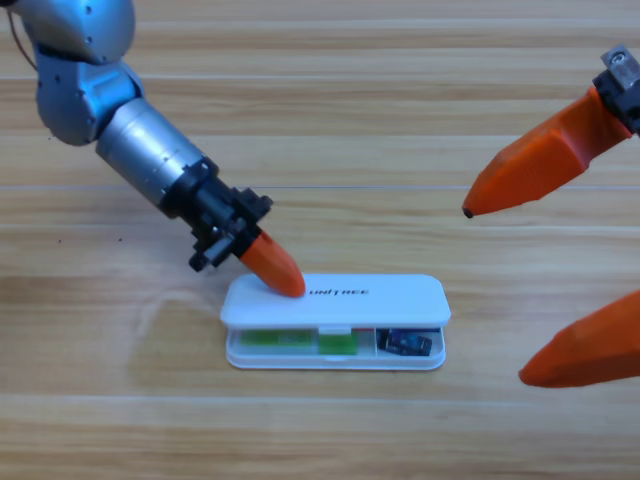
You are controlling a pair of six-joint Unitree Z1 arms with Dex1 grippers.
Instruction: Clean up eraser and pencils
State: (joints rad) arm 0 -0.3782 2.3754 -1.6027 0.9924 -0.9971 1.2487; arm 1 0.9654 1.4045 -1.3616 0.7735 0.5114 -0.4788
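High view shows the left claw (283,277) reaching down from the upper left, its orange tip pressed on the left end of the white case's lid (390,298). Only one orange mass is visible there, with no gap between the two jaws to be seen, so they appear closed together and hold nothing. Behind the claw, the black wrist and the grey arm run back toward the picture's top left corner.

Under the tip, the lid is tilted low over the white case (335,360), most of the way down, with the lettered face turned up. A strip of the tray shows along the front edge. In that strip the light-green stick (300,343) lies at the left, and the eraser (405,343) sits in the right compartment, dark and small. The red marker is hidden under the lid.

Farther out, the right claw (495,295) waits at the right edge of the picture, well apart from the case, its two orange jaws spread wide and empty, one high and one low. The case rests on the wooden desk (330,120).
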